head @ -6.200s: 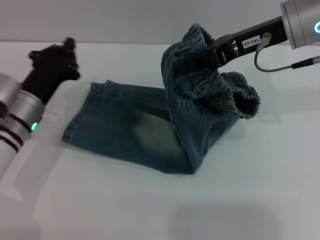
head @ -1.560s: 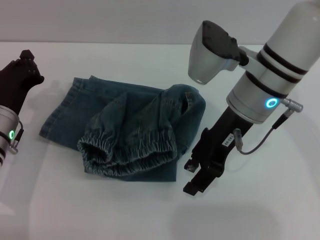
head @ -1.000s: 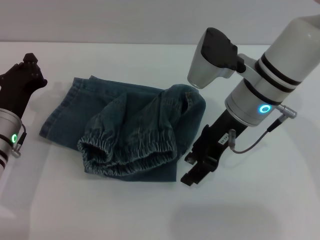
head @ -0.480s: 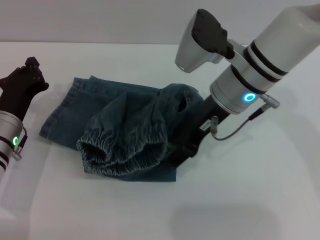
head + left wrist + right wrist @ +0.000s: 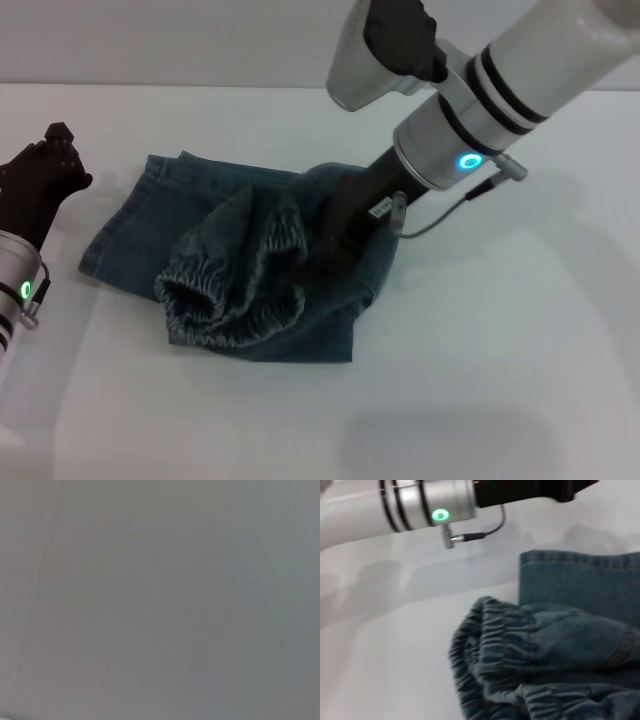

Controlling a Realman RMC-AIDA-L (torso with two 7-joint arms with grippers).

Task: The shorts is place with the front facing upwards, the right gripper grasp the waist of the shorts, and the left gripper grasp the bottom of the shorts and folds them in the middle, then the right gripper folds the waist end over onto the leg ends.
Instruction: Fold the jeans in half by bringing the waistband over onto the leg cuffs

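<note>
The blue-green denim shorts (image 5: 215,215) lie folded in a heap on the white table. The gathered waist (image 5: 225,295) is bunched on top, at the near left of the heap. The straight leg ends (image 5: 115,215) stick out flat beyond it on the left. My right gripper (image 5: 335,248) comes down from the upper right and presses into the denim at the heap's right side, its tip sunk in the folds. In the right wrist view the ruched waist (image 5: 520,640) is close, with a hemmed leg end (image 5: 580,562) behind it. My left gripper (image 5: 45,175) hovers left of the shorts, apart from them.
The white table (image 5: 480,380) spreads around the shorts. My left arm's silver block with its green light (image 5: 427,505) crosses the top of the right wrist view. The left wrist view is a blank grey field.
My right arm has swung left from beside the shorts onto the heap, pushing the denim and waist inward. The left gripper has moved a little left and down.
</note>
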